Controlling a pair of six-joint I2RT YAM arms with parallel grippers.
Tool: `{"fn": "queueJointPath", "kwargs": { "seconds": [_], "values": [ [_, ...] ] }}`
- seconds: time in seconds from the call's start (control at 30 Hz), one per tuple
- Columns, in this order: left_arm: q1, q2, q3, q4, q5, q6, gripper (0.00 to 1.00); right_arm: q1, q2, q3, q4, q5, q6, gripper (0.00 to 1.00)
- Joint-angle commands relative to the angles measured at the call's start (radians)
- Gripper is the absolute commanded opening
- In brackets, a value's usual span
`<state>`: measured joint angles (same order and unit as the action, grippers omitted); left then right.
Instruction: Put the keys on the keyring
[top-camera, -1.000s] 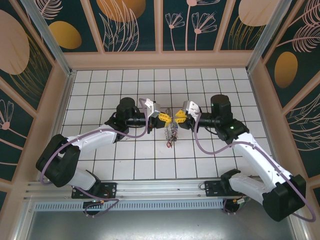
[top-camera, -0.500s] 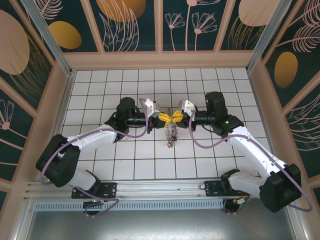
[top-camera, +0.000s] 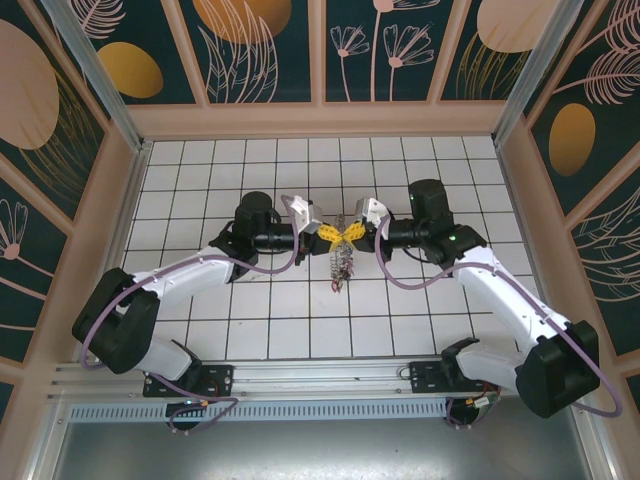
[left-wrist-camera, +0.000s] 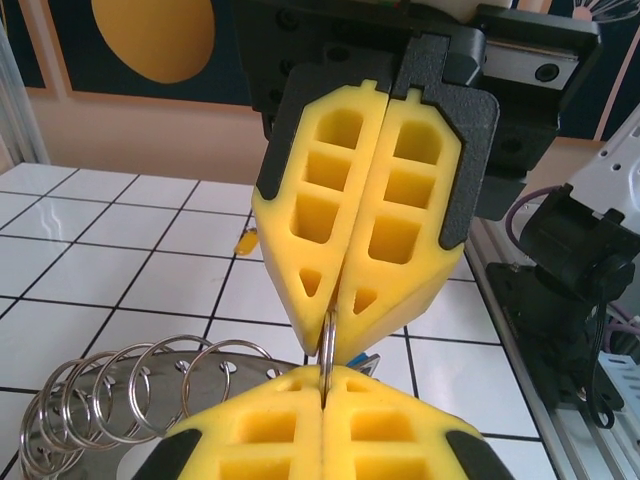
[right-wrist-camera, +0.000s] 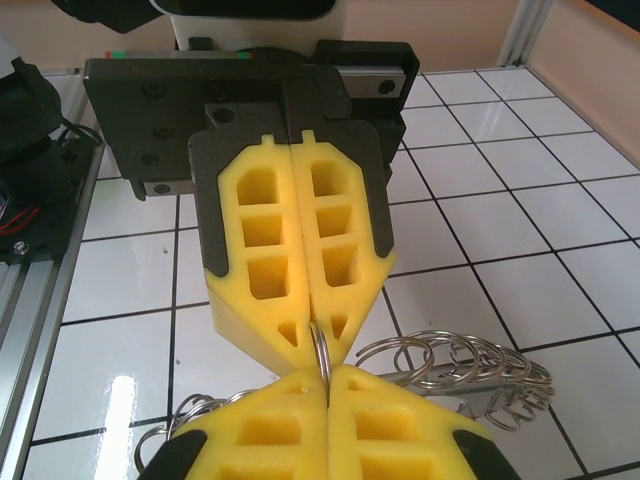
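Table (top-camera: 200, 190): flat top of white square tiles with dark grout lines, glossy enough to throw back the light. Near its middle sits a tangled bunch of keys (top-camera: 342, 268) and thin wire rings (right-wrist-camera: 470, 355); from the right wrist the loops rest on a tile beside a flat silvery piece, though I cannot tell whether the whole bunch is down or part of it hangs. A small yellow piece (left-wrist-camera: 245, 241) lies alone on a tile farther back.
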<state>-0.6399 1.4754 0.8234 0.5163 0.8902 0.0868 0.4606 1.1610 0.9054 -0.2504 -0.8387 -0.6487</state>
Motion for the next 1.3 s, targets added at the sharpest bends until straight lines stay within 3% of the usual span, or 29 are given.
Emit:
{"fn": "queueJointPath", "kwargs": {
  "seconds": [0.0, 0.13, 0.37, 0.63, 0.73, 0.87, 1.0, 1.27],
  "values": [
    [-0.007, 0.010, 0.074, -0.068, 0.009, 0.092, 0.08, 0.006, 0.015, 0.057, -0.037, -0.031, -0.023, 0.00],
    [-0.007, 0.033, 0.134, -0.272, -0.010, 0.207, 0.17, 0.016, 0.045, 0.103, -0.118, 0.017, -0.044, 0.00],
    [-0.007, 0.036, 0.185, -0.419, -0.049, 0.293, 0.19, 0.042, 0.074, 0.157, -0.181, 0.079, -0.069, 0.00],
    [-0.008, 0.039, 0.203, -0.434, -0.057, 0.297, 0.14, 0.082, 0.125, 0.227, -0.257, 0.166, -0.072, 0.00],
    [-0.008, 0.029, 0.197, -0.433, -0.078, 0.294, 0.00, 0.104, 0.134, 0.246, -0.292, 0.202, -0.072, 0.00],
    [-0.007, -0.006, 0.142, -0.344, -0.077, 0.264, 0.00, 0.093, 0.085, 0.193, -0.227, 0.180, -0.074, 0.00],
    [-0.008, -0.040, 0.072, -0.197, -0.030, 0.198, 0.00, 0.022, 0.015, 0.075, -0.076, 0.026, -0.034, 0.06],
    [-0.008, -0.046, -0.004, 0.164, 0.077, -0.034, 0.00, -0.018, 0.011, 0.003, -0.008, -0.089, 0.003, 0.16]
  ]
}}
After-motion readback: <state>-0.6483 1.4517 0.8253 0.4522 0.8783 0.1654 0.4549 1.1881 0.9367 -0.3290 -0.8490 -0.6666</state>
